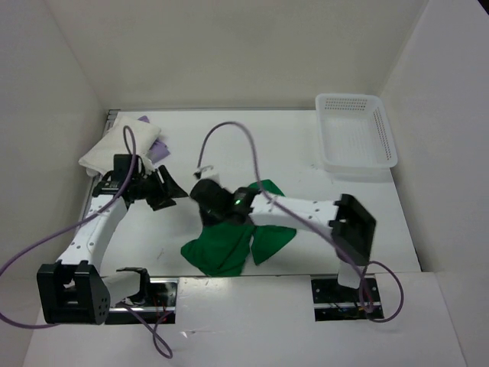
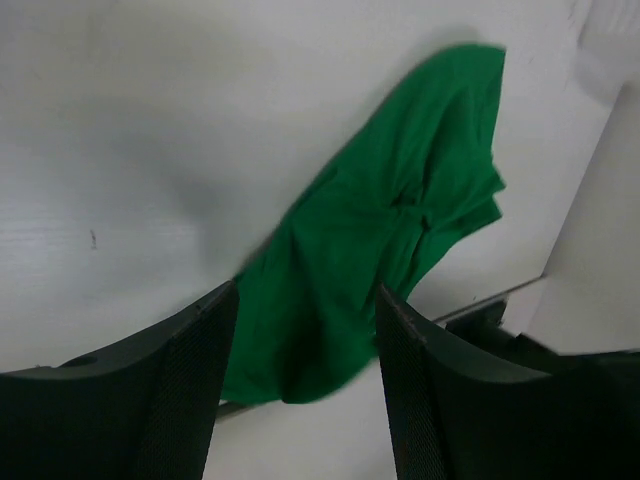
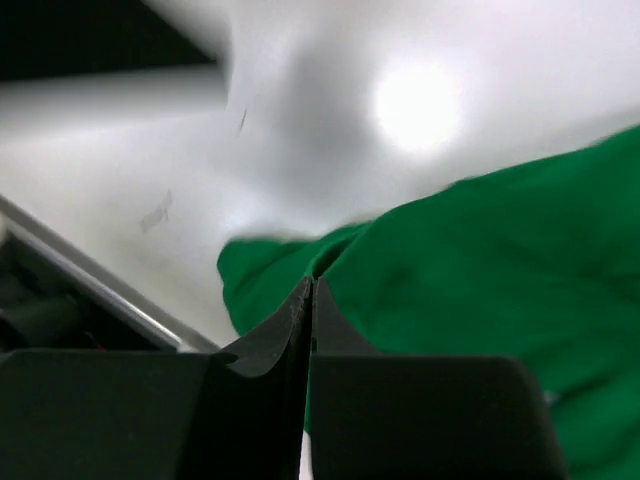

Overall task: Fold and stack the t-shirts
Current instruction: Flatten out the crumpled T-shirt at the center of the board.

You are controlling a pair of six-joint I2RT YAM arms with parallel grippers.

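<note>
The bright green t-shirt [image 1: 229, 241] lies crumpled at the table's middle front. It also shows in the left wrist view [image 2: 400, 210] and the right wrist view [image 3: 500, 250]. My right gripper [image 1: 206, 197] [image 3: 311, 290] has its jaws pressed together on a fold at the shirt's edge. My left gripper [image 1: 164, 191] [image 2: 305, 370] is open and empty, hovering left of the green shirt. The white t-shirt [image 1: 118, 149] lies folded at the back left, on top of the lavender t-shirt [image 1: 157, 147], of which only an edge shows.
A white perforated basket [image 1: 355, 138] stands at the back right. White walls close in the table on the left, back and right. Purple cables loop above both arms. Metal rails run along the near edge.
</note>
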